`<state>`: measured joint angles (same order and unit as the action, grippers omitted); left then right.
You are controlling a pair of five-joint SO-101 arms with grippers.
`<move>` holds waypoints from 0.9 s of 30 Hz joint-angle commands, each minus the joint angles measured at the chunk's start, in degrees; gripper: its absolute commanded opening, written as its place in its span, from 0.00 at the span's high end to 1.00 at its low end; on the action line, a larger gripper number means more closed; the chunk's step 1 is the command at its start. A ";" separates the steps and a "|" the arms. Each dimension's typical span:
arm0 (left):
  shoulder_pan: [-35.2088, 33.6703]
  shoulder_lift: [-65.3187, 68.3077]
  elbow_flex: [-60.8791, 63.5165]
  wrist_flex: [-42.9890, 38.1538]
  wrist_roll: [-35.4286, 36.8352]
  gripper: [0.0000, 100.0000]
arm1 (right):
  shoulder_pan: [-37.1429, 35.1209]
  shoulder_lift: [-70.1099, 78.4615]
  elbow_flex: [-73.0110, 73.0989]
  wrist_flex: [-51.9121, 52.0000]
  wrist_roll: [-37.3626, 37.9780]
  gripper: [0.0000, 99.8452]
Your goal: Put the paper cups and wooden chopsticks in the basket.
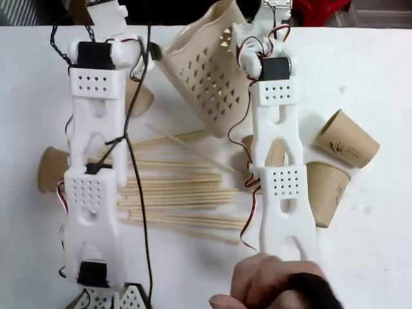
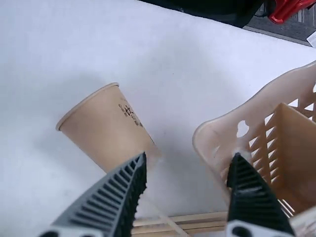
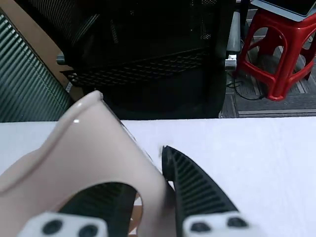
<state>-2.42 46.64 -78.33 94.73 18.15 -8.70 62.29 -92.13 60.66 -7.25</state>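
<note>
From above, the beige basket (image 1: 206,77) sits tipped at the far middle of the white counter (image 1: 373,64), its perforated side turned up, between the two arms. The wooden chopsticks (image 1: 174,193) lie fanned out on the counter nearer in, outside the basket.

A paper cup (image 1: 140,98) lies on its side just left of the basket, half under the left arm. A second cup (image 1: 48,168) lies at the left. A third cup (image 1: 346,147) and a fourth cup (image 1: 328,192) lie touching on the right.

The left wrist view shows the left gripper (image 2: 190,158) spread wide above the counter. The paper cup (image 2: 106,131) lies beyond one finger and the basket (image 2: 286,143) beyond the other. This view looks into the basket's mouth at its cut-out inner walls, and a few chopsticks (image 2: 197,219) cross beneath the gripper.

The right wrist view shows the right gripper (image 3: 148,163) pinching the basket's curved rim (image 3: 84,143), one finger on each side of the wall. Beyond the counter's far edge stand a black mesh chair (image 3: 148,54) and a red stool (image 3: 281,49).
</note>
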 commanded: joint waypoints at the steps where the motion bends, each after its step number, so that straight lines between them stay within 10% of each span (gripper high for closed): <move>1: -0.75 -0.92 -0.18 1.93 -0.97 0.73 | 0.31 -2.51 -3.25 -5.05 -5.27 0.98; 27: 0.31 -1.19 3.43 7.82 -2.46 0.73 | -0.22 -19.03 -3.16 12.00 4.13 0.98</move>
<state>-3.30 46.37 -78.15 101.41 17.98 -8.79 51.03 -92.13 72.97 -2.95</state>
